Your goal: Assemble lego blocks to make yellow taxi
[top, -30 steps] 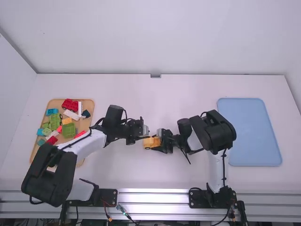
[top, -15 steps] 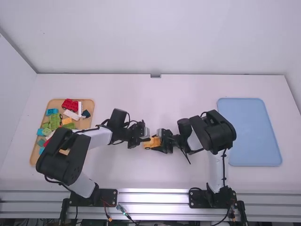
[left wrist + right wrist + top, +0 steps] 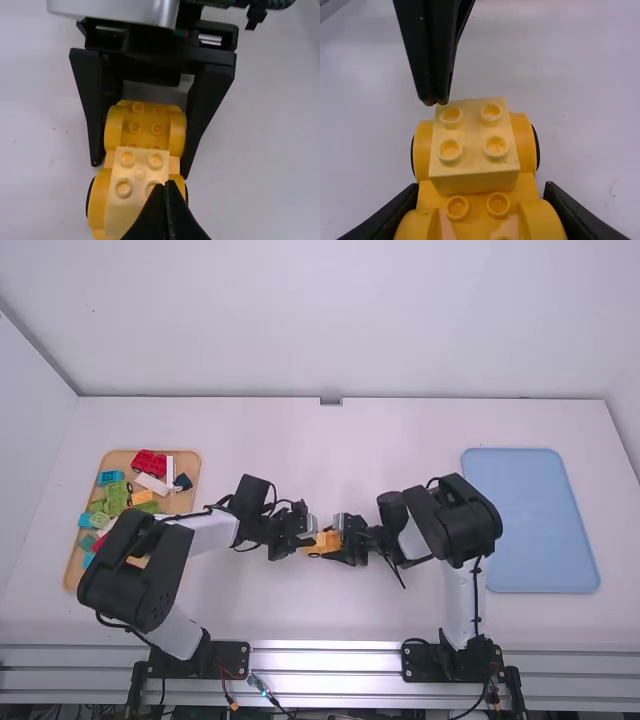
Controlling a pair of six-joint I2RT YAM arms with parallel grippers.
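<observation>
At the middle of the table, my right gripper (image 3: 341,543) is shut on the sides of a yellow wheeled car (image 3: 326,543). In the right wrist view my right gripper (image 3: 481,187) has one finger along each side of the yellow car (image 3: 522,185). A pale yellow block (image 3: 473,172) with four studs sits across the car's wheeled end. My left gripper (image 3: 310,539) is at that end from the left. Its closed fingertips (image 3: 168,185) are at a corner of the pale block (image 3: 139,172), with nothing seen between them; whether they touch it is unclear.
At the left lies a wooden tray (image 3: 185,502) of red, green, white, blue and orange blocks, partly under the left arm. A blue tray (image 3: 530,520) lies at the right, beyond the right arm.
The left arm's elbow has swung to the right and toward the back, and its gripper has shifted slightly over the car's end. The right arm and the car have stayed still.
</observation>
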